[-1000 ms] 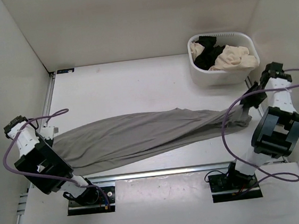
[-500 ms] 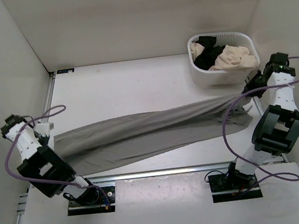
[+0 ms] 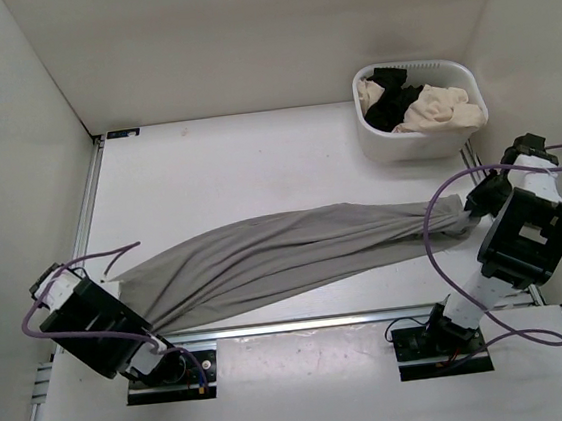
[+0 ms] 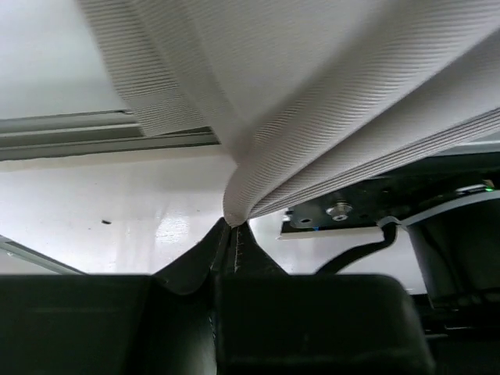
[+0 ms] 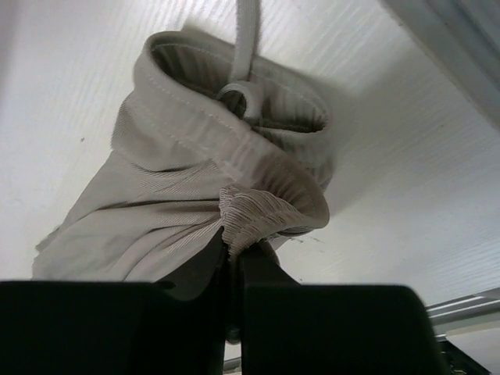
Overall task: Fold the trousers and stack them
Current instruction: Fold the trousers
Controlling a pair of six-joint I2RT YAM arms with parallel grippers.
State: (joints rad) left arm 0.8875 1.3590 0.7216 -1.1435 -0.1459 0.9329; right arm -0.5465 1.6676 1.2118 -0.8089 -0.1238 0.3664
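The grey trousers point(image 3: 285, 250) stretch nearly the whole width of the table, held taut between my two arms. My left gripper point(image 3: 118, 285) is shut on the leg end at the near left; in the left wrist view the fabric point(image 4: 312, 101) rises from the pinched jaws of that gripper point(image 4: 231, 228). My right gripper point(image 3: 470, 213) is shut on the gathered waistband at the right. The right wrist view shows the waistband point(image 5: 234, 156) with its drawstring loop bunched above the closed gripper point(image 5: 237, 250).
A white basket point(image 3: 423, 142) stands at the back right, holding a cream garment point(image 3: 436, 107) and a black garment point(image 3: 386, 111). White walls enclose the table on three sides. A metal rail point(image 3: 303, 323) runs along the near edge by the arm bases.
Both arms have swung toward the near edge, carrying the trousers with them. The left end dropped from mid-left to the near left corner; the right end came down from beside the basket.
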